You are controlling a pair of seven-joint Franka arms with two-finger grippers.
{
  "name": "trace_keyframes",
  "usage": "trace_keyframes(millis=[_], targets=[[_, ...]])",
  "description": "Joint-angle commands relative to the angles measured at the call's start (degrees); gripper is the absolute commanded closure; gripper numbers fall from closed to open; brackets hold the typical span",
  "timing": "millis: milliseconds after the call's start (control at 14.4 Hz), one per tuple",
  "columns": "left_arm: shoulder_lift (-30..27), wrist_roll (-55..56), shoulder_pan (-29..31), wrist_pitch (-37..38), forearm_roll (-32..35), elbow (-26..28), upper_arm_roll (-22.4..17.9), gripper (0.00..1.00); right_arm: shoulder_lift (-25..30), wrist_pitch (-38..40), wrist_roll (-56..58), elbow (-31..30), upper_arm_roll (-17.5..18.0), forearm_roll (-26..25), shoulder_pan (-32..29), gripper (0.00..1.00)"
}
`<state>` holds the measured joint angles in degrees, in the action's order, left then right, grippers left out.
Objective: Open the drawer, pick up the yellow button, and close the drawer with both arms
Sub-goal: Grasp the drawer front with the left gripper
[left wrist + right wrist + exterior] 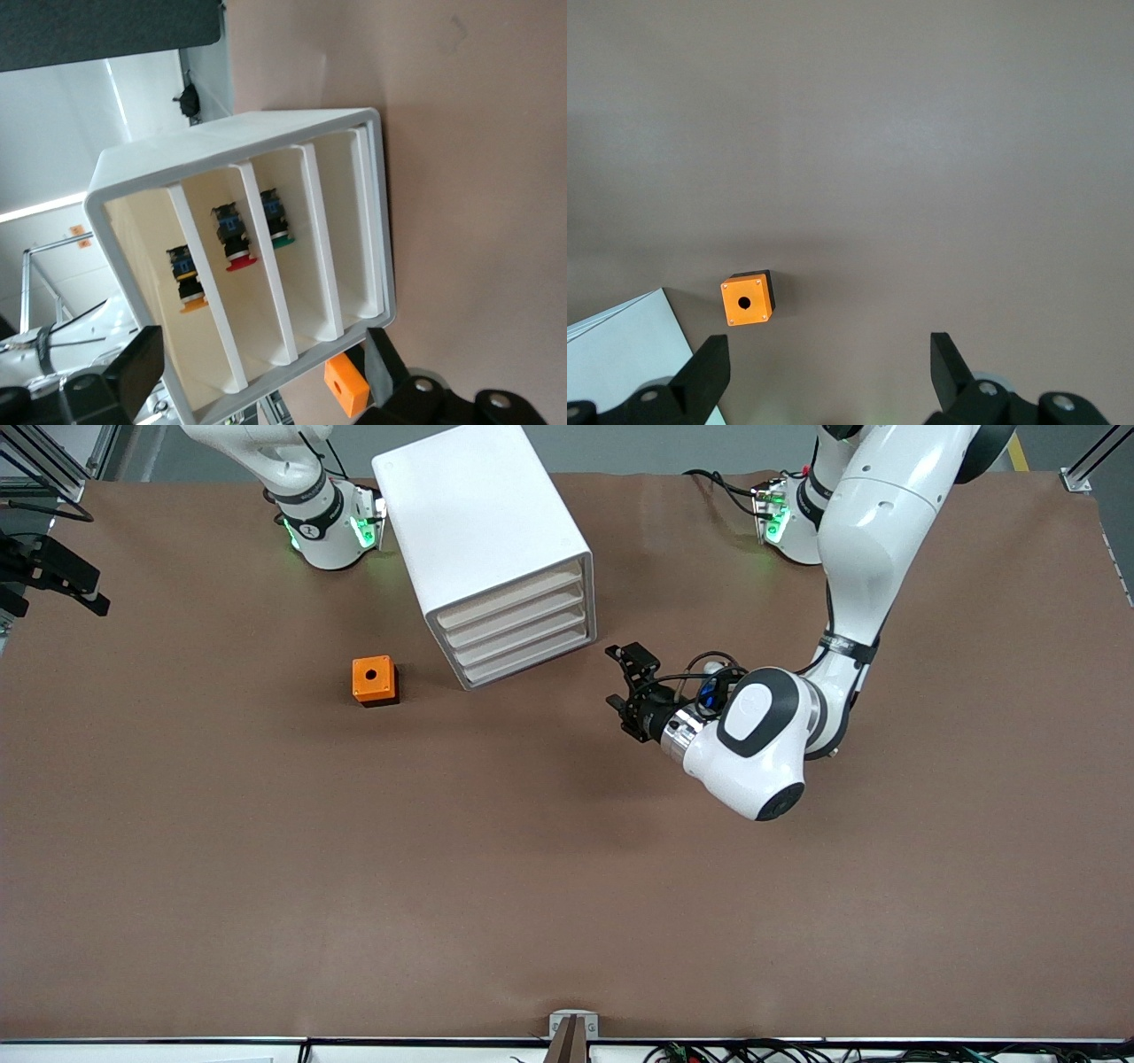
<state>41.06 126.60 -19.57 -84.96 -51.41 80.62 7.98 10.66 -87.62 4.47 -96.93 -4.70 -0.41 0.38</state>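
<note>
The white cabinet (478,522) stands at the back of the table, and all of its drawers sit flush. The drawer (509,600) is the topmost one. The left wrist view looks over its low front (133,266) at the orange-capped button (189,283) inside. My left gripper (620,677) hovers open a short way in front of the drawers, holding nothing, its black fingers (142,359) spread wide. My right gripper (828,359) is open and empty, high above the table off to the side of the cabinet. In the front view it is at the left edge.
An orange square box with a hole (375,680) sits on the brown table beside the cabinet, toward the right arm's end. Red-capped (237,248) and green-capped (278,223) buttons lie in lower drawers. My right gripper (53,576) juts in at the right arm's table end.
</note>
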Motion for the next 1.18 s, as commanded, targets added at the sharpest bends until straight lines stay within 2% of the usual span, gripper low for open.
trace_keyframes(millis=[0,556,625,764,834,1112], targets=[[1.7,2.9,-0.1,1.2,-2.5,-1.8,-0.1,0.00,0.3,0.4,0.2,0.1,-0.1,-0.6,0.3,0.00],[3.1,3.3,-1.4,1.1,-8.7,-1.7,-0.2,0.00,0.3,0.0,0.2,0.0,-0.1,-0.6,0.4,0.00],[3.2,3.4,-1.9,1.1,-9.0,-1.7,-0.2,0.02,0.3,0.1,0.2,0.0,-0.1,-0.6,0.4,0.00],[3.9,3.4,-2.9,0.9,-10.8,-1.7,-0.2,0.30,0.2,0.1,0.2,0.0,-0.1,-0.6,0.4,0.00],[4.3,3.4,-3.7,0.9,-11.9,-1.6,-0.2,0.40,0.2,0.0,0.2,0.0,-0.1,-0.6,0.4,0.00],[4.6,3.9,-6.1,1.0,-13.8,-0.8,-0.2,0.46,0.3,0.2,0.2,-0.1,-0.1,-0.6,0.4,0.00]])
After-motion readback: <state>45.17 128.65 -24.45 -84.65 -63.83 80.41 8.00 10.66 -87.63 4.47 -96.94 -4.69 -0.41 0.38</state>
